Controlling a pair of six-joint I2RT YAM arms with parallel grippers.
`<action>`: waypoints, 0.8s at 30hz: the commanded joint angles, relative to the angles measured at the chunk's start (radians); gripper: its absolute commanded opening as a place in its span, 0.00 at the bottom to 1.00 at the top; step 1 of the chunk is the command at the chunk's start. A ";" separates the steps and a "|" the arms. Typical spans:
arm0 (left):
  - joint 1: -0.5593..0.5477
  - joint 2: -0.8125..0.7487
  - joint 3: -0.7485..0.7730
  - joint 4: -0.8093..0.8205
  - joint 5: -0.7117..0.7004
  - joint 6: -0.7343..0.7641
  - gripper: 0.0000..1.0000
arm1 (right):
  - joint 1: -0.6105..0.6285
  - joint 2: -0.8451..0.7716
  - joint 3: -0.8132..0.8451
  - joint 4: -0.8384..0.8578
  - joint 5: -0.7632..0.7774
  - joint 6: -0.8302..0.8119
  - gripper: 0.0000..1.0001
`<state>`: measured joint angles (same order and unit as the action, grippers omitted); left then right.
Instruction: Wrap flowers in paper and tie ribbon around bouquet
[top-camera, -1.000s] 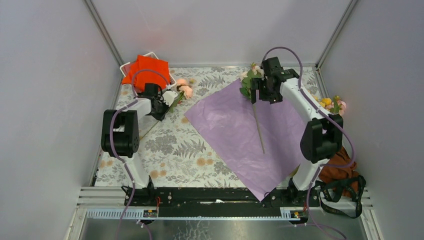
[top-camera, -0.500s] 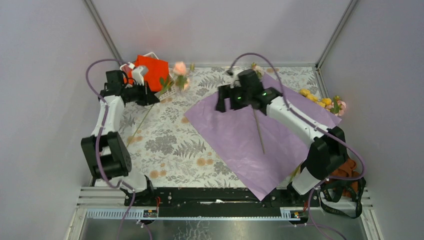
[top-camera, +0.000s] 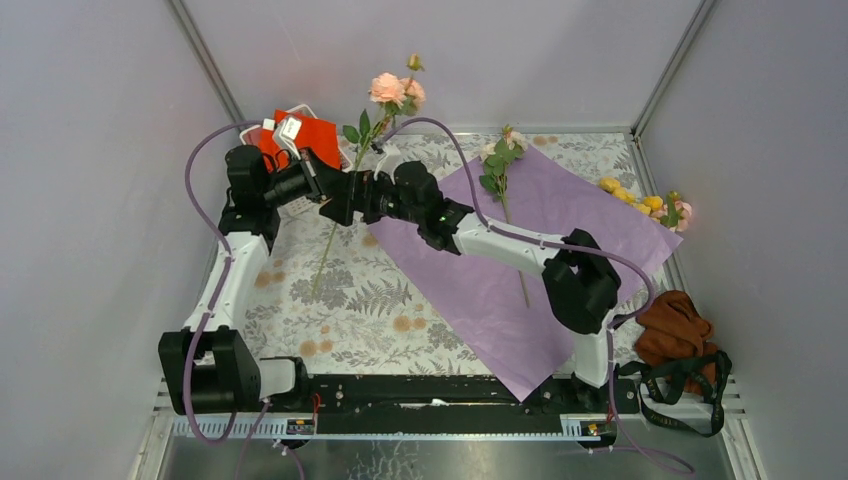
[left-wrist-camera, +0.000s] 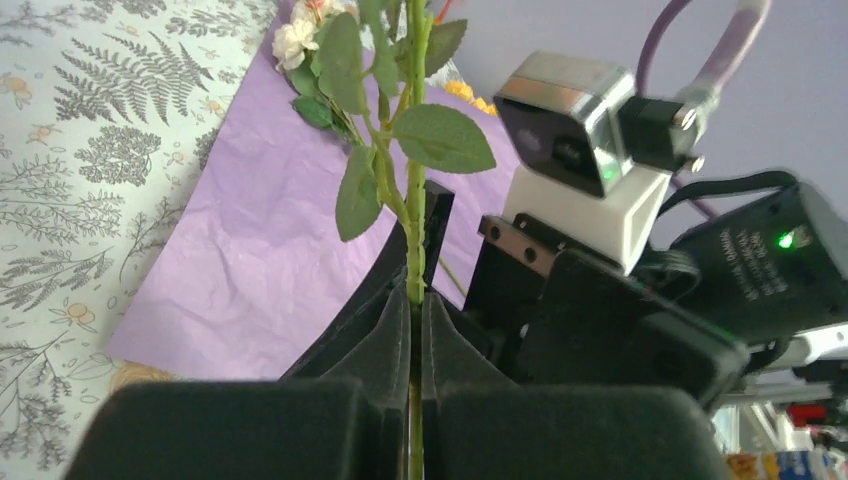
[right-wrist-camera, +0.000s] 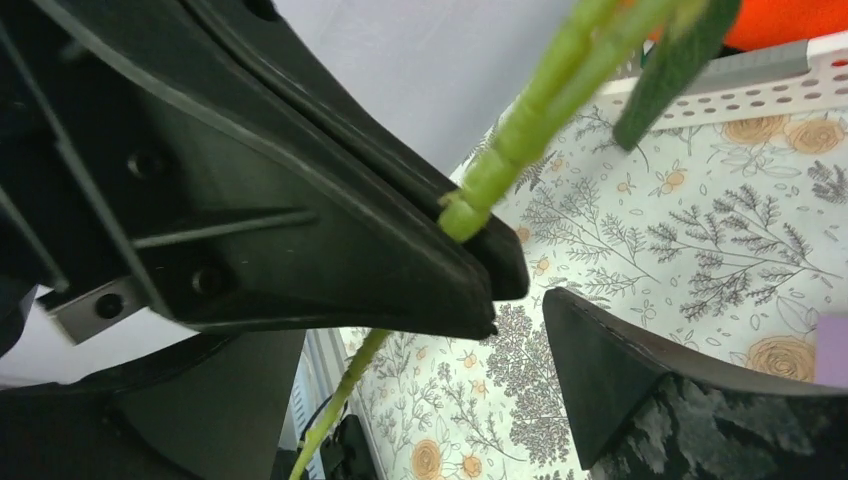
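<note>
- The left gripper (left-wrist-camera: 415, 300) has its black foam pads (left-wrist-camera: 385, 345) pressed together on the long green stem of an artificial pink-bloomed flower (top-camera: 389, 89).
- The stem runs straight out past these fingertips. Its oval leaves sit just beyond them, and the blooms at the far end are raised off the table.
- On the other side of the pads, the rest of the stem slants down toward the grey-and-orange floral tablecloth (top-camera: 350, 300). Whether its end touches the cloth cannot be told.
- The right gripper (right-wrist-camera: 520, 300) is just beside the left fingertips, its two black fingers (right-wrist-camera: 300, 220) spread wide and gripping nothing.
- The held stem passes in front of the upper-left of these fingers. Whether it touches that finger cannot be told.
- The large thin purple sheet of paper (top-camera: 480, 270) lies flat on the table behind the right gripper, apart from both pairs of fingers.
- A second green-stemmed flower (top-camera: 497, 160) with cream-white blooms lies on that paper, well apart from the fingers.
- More flowers with yellow and pink blooms (top-camera: 655, 207) lie at the paper's far corner, farthest from the fingers.
- An orange-red folded cloth (top-camera: 305, 135) sits just behind the left wrist.
</note>
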<state>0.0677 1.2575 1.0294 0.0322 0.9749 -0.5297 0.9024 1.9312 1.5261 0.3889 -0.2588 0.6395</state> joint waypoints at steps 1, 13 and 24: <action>-0.011 -0.004 -0.056 0.242 -0.044 -0.192 0.00 | -0.002 0.030 0.082 0.087 0.061 0.070 0.83; -0.037 0.130 -0.039 -0.158 -0.315 0.277 0.98 | -0.293 -0.284 -0.224 -0.504 0.184 -0.228 0.00; -0.145 0.627 0.224 -0.185 -0.245 0.455 0.99 | -0.703 -0.309 -0.208 -0.951 0.158 -0.579 0.00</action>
<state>-0.0521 1.7912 1.1110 -0.1612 0.6514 -0.1738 0.2596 1.6478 1.2972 -0.4385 -0.0696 0.1932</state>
